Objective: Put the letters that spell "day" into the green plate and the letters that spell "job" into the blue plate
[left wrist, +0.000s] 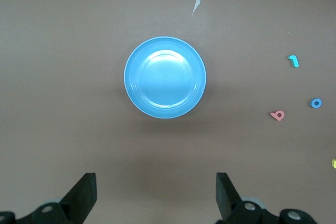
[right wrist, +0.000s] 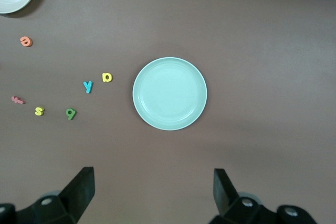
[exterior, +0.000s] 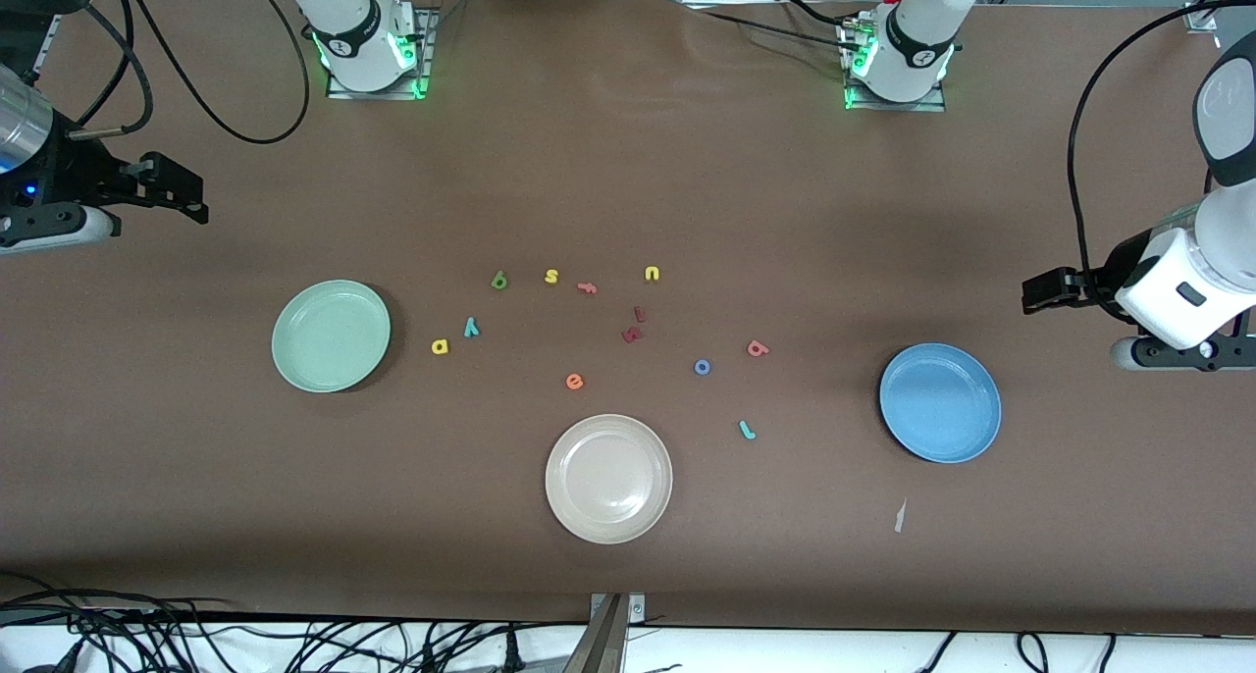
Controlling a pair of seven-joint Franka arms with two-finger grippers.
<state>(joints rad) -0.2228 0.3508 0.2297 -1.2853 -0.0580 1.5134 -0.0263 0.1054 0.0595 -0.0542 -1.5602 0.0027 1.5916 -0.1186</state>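
From the front I see the green plate (exterior: 331, 336) empty, with d (exterior: 499, 280) and y (exterior: 472, 327) on the desk (exterior: 628, 163) beside it. Through the left wrist, my left hand (left wrist: 156, 195) is spread wide above the blue plate (left wrist: 165, 77); j (left wrist: 294, 61), o (left wrist: 316, 103) and b (left wrist: 277, 115) lie nearby. Through the right wrist, my right hand (right wrist: 154, 192) is spread above the green plate.

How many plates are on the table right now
3. The green plate sits toward the right arm's end, the blue plate toward the left arm's end, and the beige plate between them, nearest the front camera. None appear hidden.
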